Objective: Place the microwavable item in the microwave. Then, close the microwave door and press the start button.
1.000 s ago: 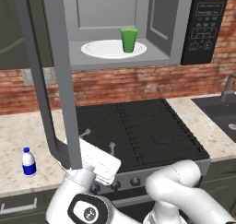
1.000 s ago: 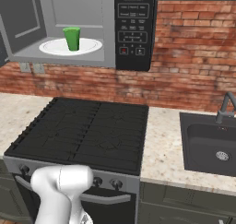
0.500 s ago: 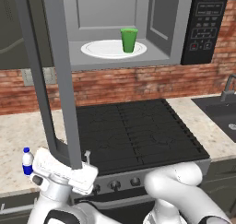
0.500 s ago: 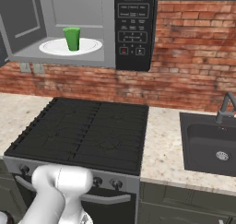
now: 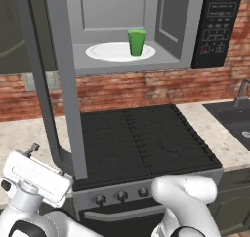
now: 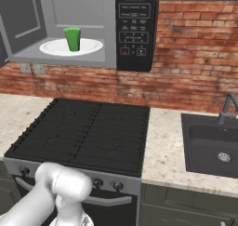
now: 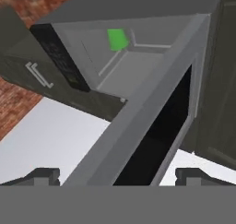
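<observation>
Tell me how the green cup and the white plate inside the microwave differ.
The green cup stands tall and tapered, while the white plate lies flat and wide. The cup is bright green, the plate plain white. The cup sits on the plate, toward its right side in the left base view. Both are inside the open microwave.

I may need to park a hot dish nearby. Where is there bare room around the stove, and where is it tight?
Bare patches: the counter strip between the stove and the sink, and the counter left of the stove. It is tight low on the left, where the open microwave door hangs by the open claw. The green cup occupies the turntable plate.
</observation>
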You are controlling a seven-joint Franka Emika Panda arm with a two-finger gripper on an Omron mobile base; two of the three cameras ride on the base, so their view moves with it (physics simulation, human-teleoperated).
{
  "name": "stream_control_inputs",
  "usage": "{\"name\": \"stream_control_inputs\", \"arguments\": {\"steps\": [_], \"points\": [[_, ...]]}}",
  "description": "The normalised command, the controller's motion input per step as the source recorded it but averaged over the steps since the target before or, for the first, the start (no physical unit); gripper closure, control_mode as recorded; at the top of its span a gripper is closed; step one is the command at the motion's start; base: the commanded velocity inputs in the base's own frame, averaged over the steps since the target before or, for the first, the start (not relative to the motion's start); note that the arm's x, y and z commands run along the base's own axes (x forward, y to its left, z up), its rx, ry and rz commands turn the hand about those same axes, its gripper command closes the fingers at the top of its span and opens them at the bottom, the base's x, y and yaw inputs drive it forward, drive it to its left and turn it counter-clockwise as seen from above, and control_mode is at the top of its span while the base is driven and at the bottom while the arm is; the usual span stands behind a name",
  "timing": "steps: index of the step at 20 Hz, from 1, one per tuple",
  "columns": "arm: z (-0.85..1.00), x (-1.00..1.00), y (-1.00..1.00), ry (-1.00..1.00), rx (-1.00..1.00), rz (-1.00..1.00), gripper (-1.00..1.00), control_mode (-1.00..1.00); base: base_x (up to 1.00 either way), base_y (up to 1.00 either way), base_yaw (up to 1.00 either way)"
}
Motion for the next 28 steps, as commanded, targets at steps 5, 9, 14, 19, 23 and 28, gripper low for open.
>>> {"name": "stream_control_inputs", "arguments": {"steps": [5, 9, 14, 19, 23, 28], "points": [[0.23, -0.22, 0.01, -0.08, 0.01, -0.19, -1.0, -1.0, 0.0, 0.0, 0.0], [0.16, -0.46, -0.32, -0.12, 0.13, -0.12, -1.0, -1.0, 0.0, 0.0, 0.0], [0.3, -0.56, -0.52, -0.16, 0.21, -0.02, -1.0, -1.0, 0.0, 0.0, 0.0], [0.49, -0.48, -0.52, -0.22, 0.21, 0.0, -1.0, -1.0, 0.0, 0.0, 0.0], [0.65, -0.24, -0.59, -0.24, 0.19, 0.04, -1.0, -1.0, 0.0, 0.0, 0.0], [0.54, -0.08, -0.68, -0.27, 0.18, 0.12, -1.0, -1.0, 0.0, 0.0, 0.0]]}}
